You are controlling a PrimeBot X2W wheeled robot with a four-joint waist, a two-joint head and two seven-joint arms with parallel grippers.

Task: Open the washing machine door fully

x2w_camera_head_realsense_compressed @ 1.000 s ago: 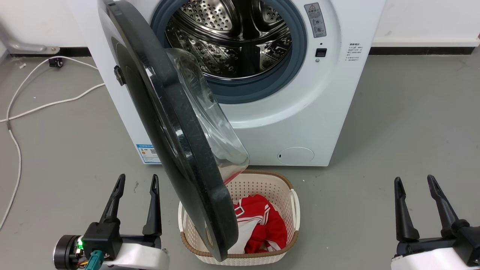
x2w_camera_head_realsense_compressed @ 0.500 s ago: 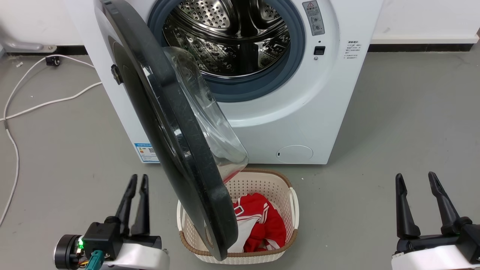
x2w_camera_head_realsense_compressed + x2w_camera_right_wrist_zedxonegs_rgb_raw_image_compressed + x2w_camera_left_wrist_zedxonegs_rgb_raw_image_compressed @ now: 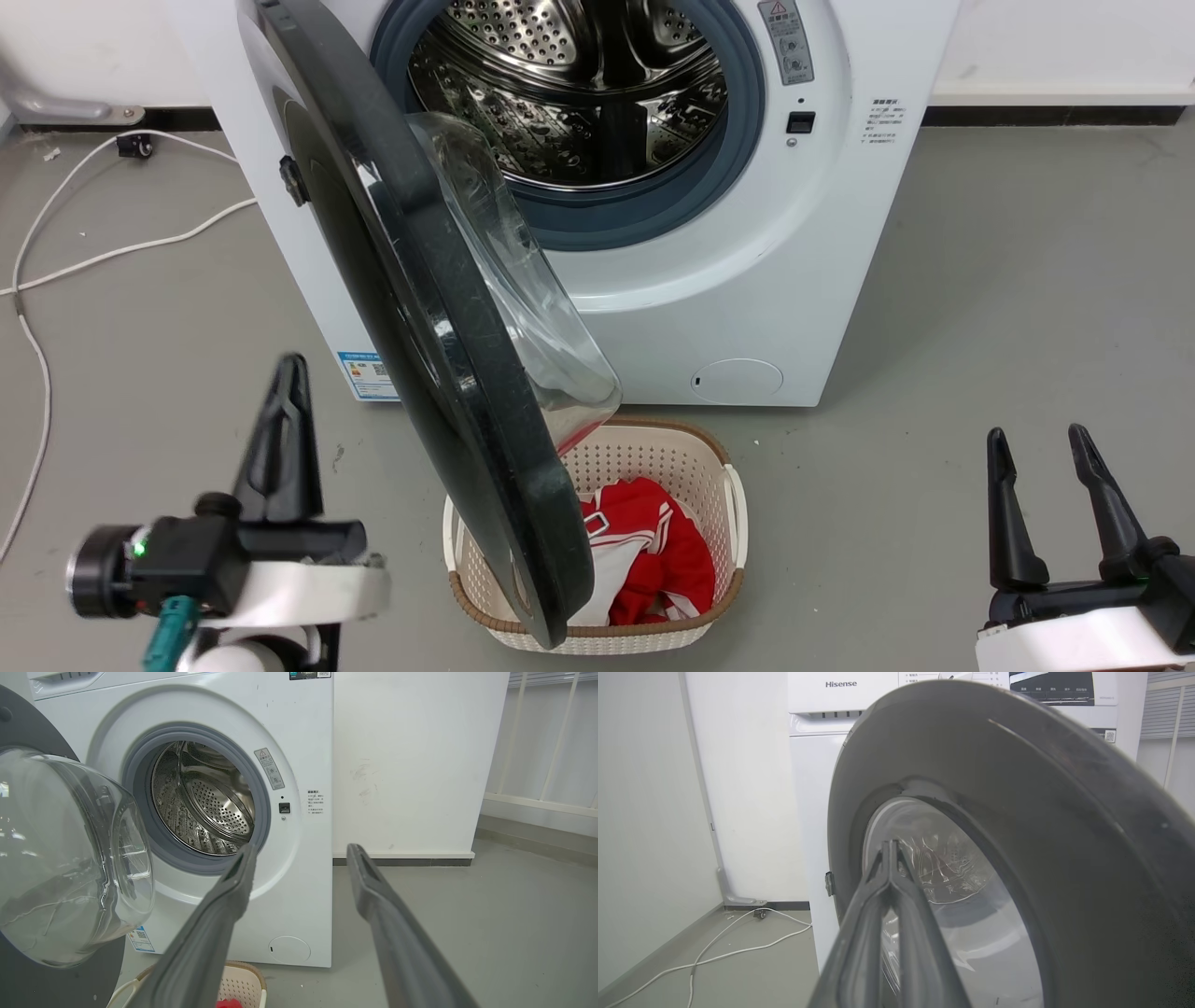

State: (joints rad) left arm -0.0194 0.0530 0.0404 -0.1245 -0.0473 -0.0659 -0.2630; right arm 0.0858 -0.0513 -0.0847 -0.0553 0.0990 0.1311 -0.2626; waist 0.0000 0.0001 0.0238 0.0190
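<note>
Left pincer point(image 3: 292, 366) pressed closed, empty, near the washing machine door point(image 3: 425, 327); right pincer point(image 3: 1036, 433) spread, empty; door roughly half-swung, rest outstanding.

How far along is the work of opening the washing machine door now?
Done: the washing machine door is unlatched and stands roughly halfway open, over the basket. In hand: the shut left tool points at its outer face; the right tool rests open. Left: swinging it fully open.
</note>
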